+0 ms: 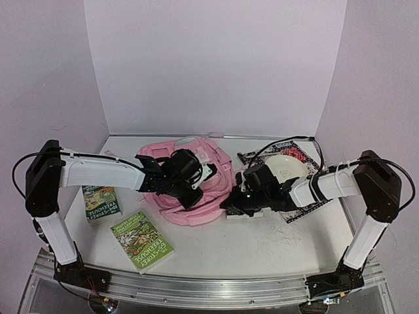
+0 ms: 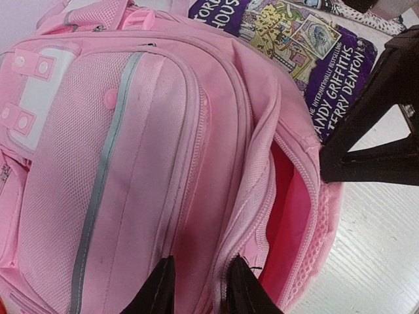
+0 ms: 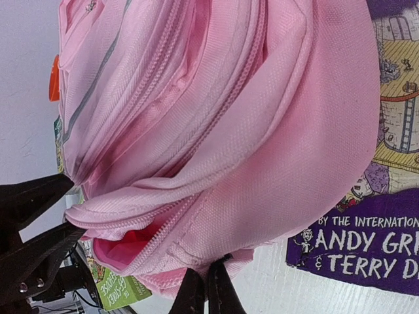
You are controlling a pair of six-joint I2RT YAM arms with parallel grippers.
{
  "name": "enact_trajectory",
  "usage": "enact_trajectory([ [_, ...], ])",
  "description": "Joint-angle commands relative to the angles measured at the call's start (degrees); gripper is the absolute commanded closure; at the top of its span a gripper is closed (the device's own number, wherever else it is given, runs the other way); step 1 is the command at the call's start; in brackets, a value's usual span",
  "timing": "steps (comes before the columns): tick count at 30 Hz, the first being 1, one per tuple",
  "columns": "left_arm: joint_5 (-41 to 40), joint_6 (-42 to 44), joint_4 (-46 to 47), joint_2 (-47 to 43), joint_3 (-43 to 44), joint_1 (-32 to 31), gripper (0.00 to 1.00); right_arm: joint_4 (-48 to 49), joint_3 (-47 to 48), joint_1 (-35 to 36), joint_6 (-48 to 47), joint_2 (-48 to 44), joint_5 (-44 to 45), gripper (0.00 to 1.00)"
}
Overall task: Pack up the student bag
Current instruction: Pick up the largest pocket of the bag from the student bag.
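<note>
On surface [image 1: 262, 248]: bag [image 1: 190, 214] centre frame; book [image 1: 142, 241] lower left, second book [image 1: 101, 203] up-left of it; plate [image 1: 291, 167] right of bag, on mat [image 1: 308, 208].

Legible print: book covers only.
Purple glossy paperback book [image 2: 330, 62]: "ANDY GRIFFITHS", "TERRY DENTON". Green paperback book on the surface [image 1: 141, 241]: "TREEHOUSE".

The left arm [image 1: 98, 173] is stretching from 8 o'clock toward 3 o'clock, wrist dipping, the left jaws open at a fold of the student bag [image 1: 186, 214]. The right arm [image 1: 327, 184] is reaching from 4 o'clock toward 9 o'clock, the right jaws pinching its rim.
</note>
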Motion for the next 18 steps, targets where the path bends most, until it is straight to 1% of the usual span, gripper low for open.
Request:
enact_trajectory([
  [1,0.79,0.6,-0.89,-0.75,2.18,0.42,0.69,-0.07,2.82,0.4,-1.64,-1.14,-2.31,1.0],
  [4,4.38,1.19,-0.91,0.06,1.86,-0.08,0.66,-0.05,2.85,0.46,-1.59,-1.11,-2.33,1.0],
  [7,5.9,1.52,-0.92,1.38,1.77,-0.86,0.63,-0.03,2.95,0.4,-1.68,-1.11,-2.48,1.0],
  [14,3.39,2.19,-0.94,4.73,2.32,-1.03,0.63,-0.01,3.64,0.57,-1.91,-1.02,-2.91,1.0],
  [16,1.89,2.43,-0.94,6.05,2.76,-0.97,0.65,-0.05,3.8,0.71,-2.06,-1.02,-2.94,1.0],
  [18,0.03,2.42,-0.94,6.46,3.12,-0.92,0.73,-0.05,3.74,0.69,-2.18,-1.11,-2.99,1.0],
])
